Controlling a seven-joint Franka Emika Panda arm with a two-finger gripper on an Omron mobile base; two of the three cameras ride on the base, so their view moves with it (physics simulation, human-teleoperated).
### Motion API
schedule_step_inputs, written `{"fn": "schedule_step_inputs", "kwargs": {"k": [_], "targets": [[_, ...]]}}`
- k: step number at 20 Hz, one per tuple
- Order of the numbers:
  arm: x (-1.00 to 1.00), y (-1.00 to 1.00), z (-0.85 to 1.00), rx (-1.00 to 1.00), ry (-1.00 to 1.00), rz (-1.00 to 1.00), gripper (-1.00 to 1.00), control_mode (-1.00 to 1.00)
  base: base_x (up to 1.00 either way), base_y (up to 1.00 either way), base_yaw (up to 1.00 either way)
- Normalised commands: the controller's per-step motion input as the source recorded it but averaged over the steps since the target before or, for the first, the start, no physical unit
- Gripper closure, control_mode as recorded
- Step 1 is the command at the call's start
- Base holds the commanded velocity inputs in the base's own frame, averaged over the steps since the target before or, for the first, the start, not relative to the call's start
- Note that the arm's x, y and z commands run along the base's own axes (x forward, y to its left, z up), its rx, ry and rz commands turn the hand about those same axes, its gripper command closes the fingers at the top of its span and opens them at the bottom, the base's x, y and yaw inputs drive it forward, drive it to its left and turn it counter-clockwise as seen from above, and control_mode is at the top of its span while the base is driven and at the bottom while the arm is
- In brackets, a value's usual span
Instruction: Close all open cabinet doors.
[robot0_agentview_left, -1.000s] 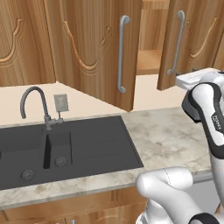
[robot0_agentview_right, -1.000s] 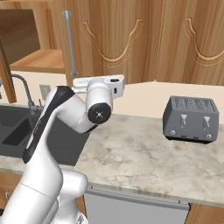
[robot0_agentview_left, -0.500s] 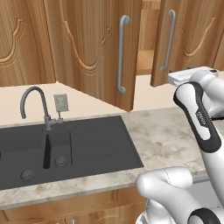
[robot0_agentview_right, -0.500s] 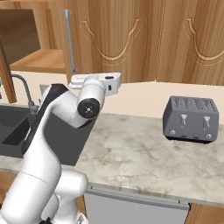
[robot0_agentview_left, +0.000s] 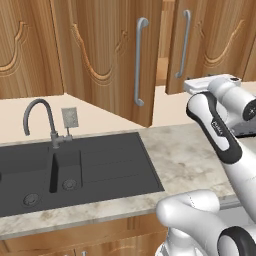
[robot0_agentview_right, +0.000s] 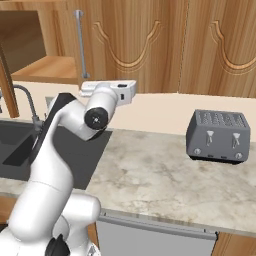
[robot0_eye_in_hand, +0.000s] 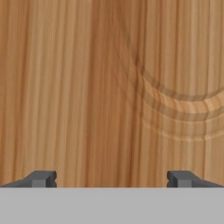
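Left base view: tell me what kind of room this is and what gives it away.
A kitchen, rendered rather than real. A dark double sink with a curved tap is set into a marbled counter, wooden cabinet doors hang above it, and a grey toaster stands on the counter in the right base view.

The arm's white hand (robot0_agentview_right: 111, 91) sits up against the lower edge of a cabinet door (robot0_agentview_right: 132, 45) with a carved curve — its fingers are spread wide open. Just left of the hand a silver bar handle (robot0_agentview_right: 80, 44) runs up that door. Farther left an open cabinet (robot0_agentview_right: 35, 52) shows its wooden shelf. Well to the right, lower, a grey toaster (robot0_agentview_right: 218, 136) stands on the marble counter (robot0_agentview_right: 165, 175). Below left lies the dark sink (robot0_agentview_right: 17, 145) with a faucet (robot0_agentview_right: 26, 102).
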Motion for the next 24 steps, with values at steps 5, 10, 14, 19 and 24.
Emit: {"fn": "schedule_step_inputs", "kwargs": {"k": [5,10,14,19,24], "targets": [[0.22,0.0,0.0,0.02,0.0,-0.04,-1.0,-1.0,0.0,0.0,0.0],[0.26,0.0,0.0,0.01,0.0,-0.03,-1.0,-1.0,0.0,0.0,0.0],[0.23,0.0,0.0,0.01,0.0,-0.01,-1.0,-1.0,0.0,0.0,0.0],[0.12,0.0,0.0,0.0,0.0,-0.01,-1.0,-1.0,0.0,0.0,0.0],[0.19,0.0,0.0,0.0,0.0,0.0,-1.0,-1.0,0.0,0.0,0.0]]}}
